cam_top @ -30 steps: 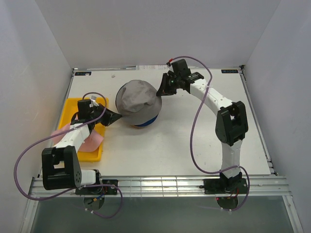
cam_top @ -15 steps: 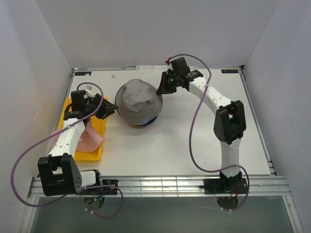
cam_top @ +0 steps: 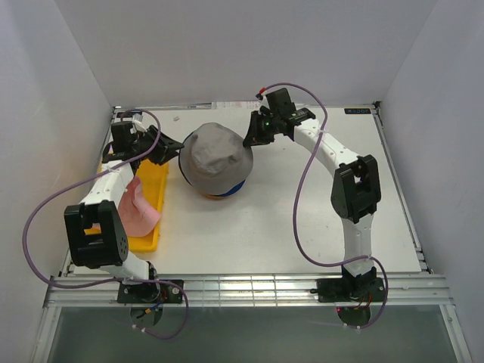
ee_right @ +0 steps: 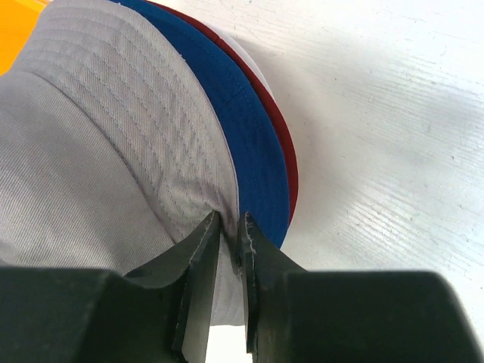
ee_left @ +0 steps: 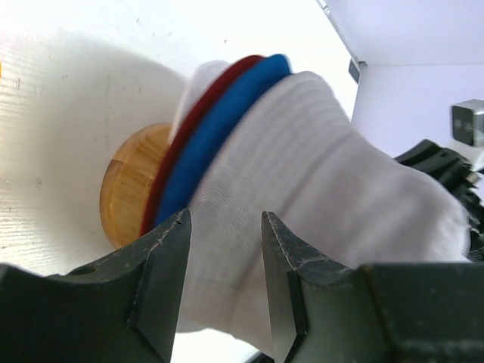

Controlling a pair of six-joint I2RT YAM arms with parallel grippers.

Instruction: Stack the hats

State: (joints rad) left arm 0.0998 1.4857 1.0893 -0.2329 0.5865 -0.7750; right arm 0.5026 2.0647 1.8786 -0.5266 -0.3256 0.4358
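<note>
The grey hat sits on top of the stack, over the navy blue hat and the dark red hat, all on the wooden stand. My right gripper is shut on the grey hat's right brim, pinching the fabric at its fingertips. My left gripper is open at the hat's left brim. In the left wrist view grey fabric fills the gap between its spread fingers. The light pink hat lies in the yellow tray.
The yellow tray stands at the left side of the table, under my left forearm. White walls close the table on the left, back and right. Purple cables loop beside both arms.
My left arm has swung from over the tray toward the back, bringing its gripper to the grey hat's left brim. The pink hat now shows more. The right gripper keeps its hold.
</note>
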